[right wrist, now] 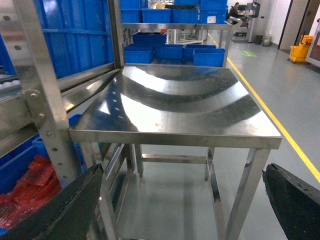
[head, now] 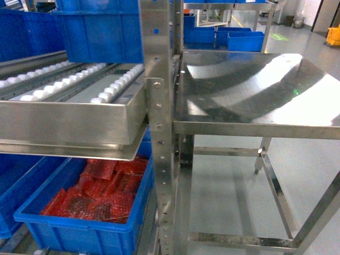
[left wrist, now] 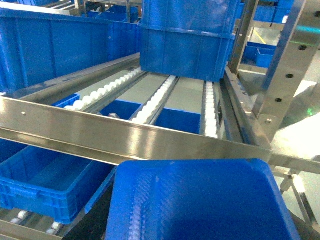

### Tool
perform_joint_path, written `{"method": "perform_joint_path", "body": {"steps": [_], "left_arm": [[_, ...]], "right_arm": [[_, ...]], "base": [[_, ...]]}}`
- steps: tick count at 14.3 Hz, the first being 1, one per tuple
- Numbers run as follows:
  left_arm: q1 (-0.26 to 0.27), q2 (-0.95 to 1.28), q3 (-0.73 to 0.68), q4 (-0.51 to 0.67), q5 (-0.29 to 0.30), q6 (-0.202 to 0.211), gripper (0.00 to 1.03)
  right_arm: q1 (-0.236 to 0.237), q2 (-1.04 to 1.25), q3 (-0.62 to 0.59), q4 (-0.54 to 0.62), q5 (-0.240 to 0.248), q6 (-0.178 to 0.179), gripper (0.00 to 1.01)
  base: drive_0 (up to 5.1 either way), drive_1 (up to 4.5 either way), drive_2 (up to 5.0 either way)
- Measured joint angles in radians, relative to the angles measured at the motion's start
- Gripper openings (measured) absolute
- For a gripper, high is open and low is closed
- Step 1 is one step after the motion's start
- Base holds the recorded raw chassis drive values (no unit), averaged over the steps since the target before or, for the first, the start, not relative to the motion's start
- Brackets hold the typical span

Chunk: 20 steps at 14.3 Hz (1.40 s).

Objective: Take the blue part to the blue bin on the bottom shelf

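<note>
You can see the blue part in the left wrist view. The blue bin (left wrist: 45, 180) sits low on the bottom shelf (left wrist: 30, 227), under a steel rail (left wrist: 130, 137). A crate of red bags (head: 101, 191) sits beside the steel table (right wrist: 175, 105). The right gripper (right wrist: 180, 210) is spread wide open. The left one is hidden.

A silver steel roller shelf (head: 74, 114) overhung the left blue plastic crate of red bags (head: 95, 212), leaving a narrow gap, while the right square steel table (head: 255, 90) lay open above.
</note>
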<state>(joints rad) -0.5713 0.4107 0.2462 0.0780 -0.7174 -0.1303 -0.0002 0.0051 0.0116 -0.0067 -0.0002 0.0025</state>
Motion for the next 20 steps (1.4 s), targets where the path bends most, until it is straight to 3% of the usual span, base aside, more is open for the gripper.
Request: {"method": "perform_joint_path", "body": {"steps": [8,20], "left_arm": [[0.000,0.000,0.000,-0.002,0.000,0.000,0.43],[0.000,0.000,0.000,0.003,0.000,0.000,0.43]], "right_arm": [[0.000,0.000,0.000,0.001,0.000,0.000,0.98],[0.000,0.000,0.000,0.001,0.000,0.000,0.98]], "base": [[-5.0,2.42,2.4],[-4.8,3.57,1.4]]}}
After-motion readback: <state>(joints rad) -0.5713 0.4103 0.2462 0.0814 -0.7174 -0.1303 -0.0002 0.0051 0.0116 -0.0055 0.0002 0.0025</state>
